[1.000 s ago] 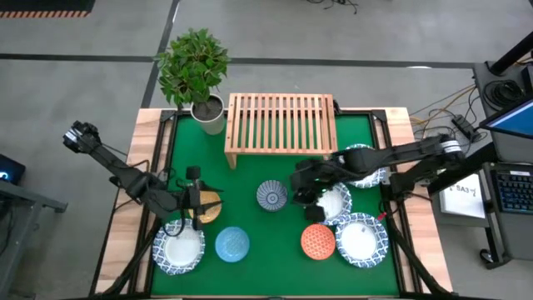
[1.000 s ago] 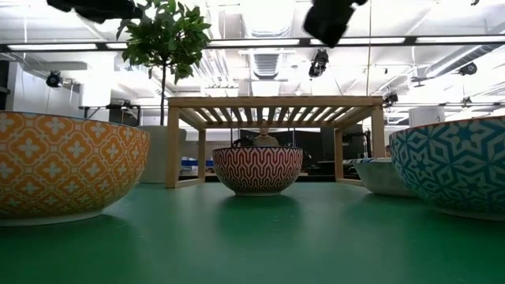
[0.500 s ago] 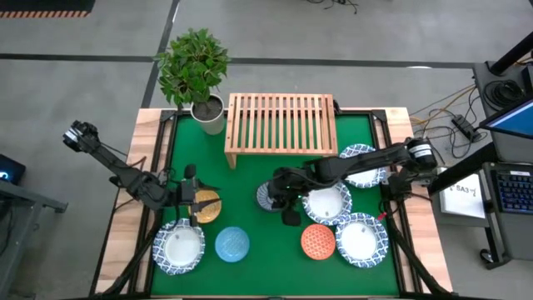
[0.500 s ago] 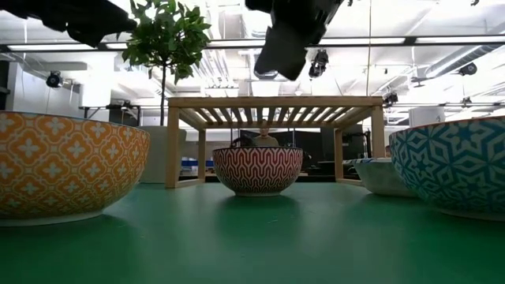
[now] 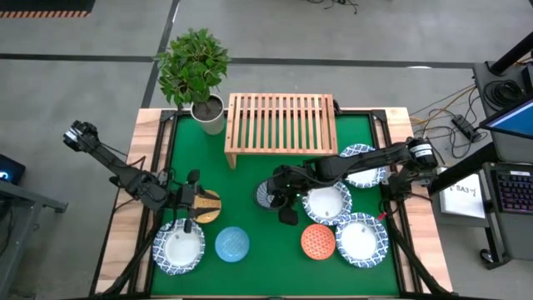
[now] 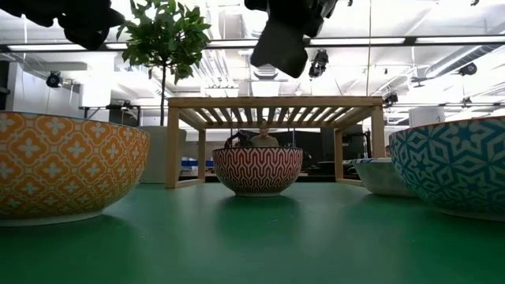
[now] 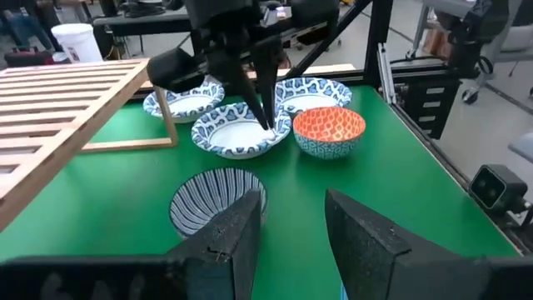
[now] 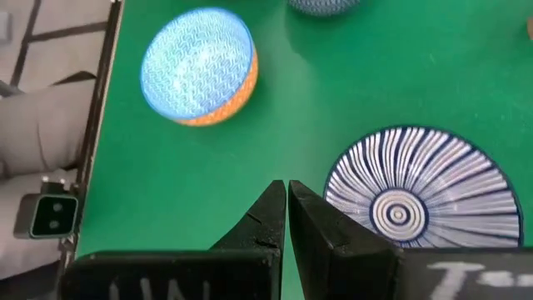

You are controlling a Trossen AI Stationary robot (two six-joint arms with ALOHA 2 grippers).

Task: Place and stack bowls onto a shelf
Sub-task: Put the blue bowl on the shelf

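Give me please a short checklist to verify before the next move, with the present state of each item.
1. Shelf top free for bowls: ok, nothing lies on the slats.
2. Right gripper holds nothing: ok, fingers shut, empty.
3. Right gripper is near the blue-striped bowl: ok, it hovers beside it.
4. Right gripper ready to grasp: not ok, fingers must open first.
5. Left gripper open: ok, above the yellow-orange bowl.
6. Any bowl already stacked: not ok, none.

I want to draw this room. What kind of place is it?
Probably a robot lab: two arms work at a green table with bowls, screens sit beside it, and bright ceiling lights hang above.
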